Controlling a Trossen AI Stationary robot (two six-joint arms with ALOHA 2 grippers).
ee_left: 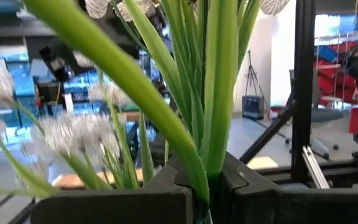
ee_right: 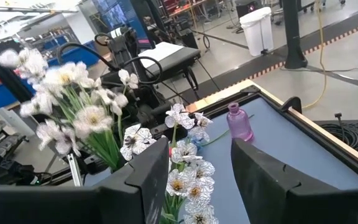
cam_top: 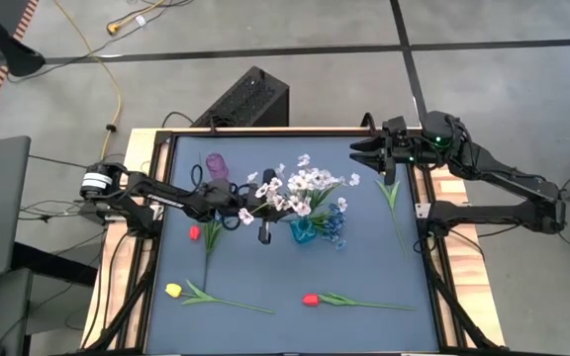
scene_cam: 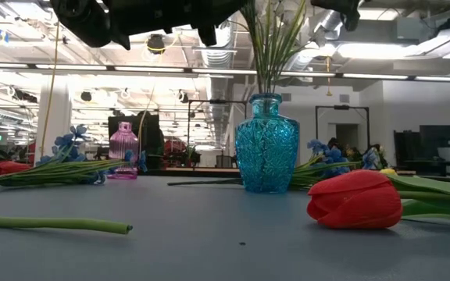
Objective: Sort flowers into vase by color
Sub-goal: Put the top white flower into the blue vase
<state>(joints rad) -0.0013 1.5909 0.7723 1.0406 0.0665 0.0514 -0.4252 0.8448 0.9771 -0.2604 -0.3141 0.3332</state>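
A blue glass vase (cam_top: 303, 233) (scene_cam: 266, 144) stands mid-table with green stems rising from its mouth, and white blossoms (cam_top: 297, 193) spread above it. My left gripper (cam_top: 262, 221) (ee_left: 207, 186) is just left of the vase among the blossoms, shut on green stems. A pink vase (cam_top: 216, 165) (scene_cam: 123, 151) stands farther back on the left. Lying flat on the table are a red tulip (cam_top: 194, 232), a yellow tulip (cam_top: 173, 290), another red tulip (cam_top: 310, 299) (scene_cam: 354, 199) and a blue sprig (cam_top: 336, 223). My right gripper (cam_top: 368, 153) (ee_right: 201, 168) is open near the far right corner. My left gripper pinches a bundle of several green stems and leaves (ee_left: 211, 158) between its two fingers. The fingers lie level, across the stems, coming from the table's left. The stems stand upright with white blossoms (ee_left: 61, 134) above. Their lower ends are hidden below the fingers.
Another yellow tulip lies on the right side of the table, below my right gripper. A raised frame (cam_top: 156, 188) borders the dark table top. Tulip stems (cam_top: 364, 303) stretch across the near part of the table.
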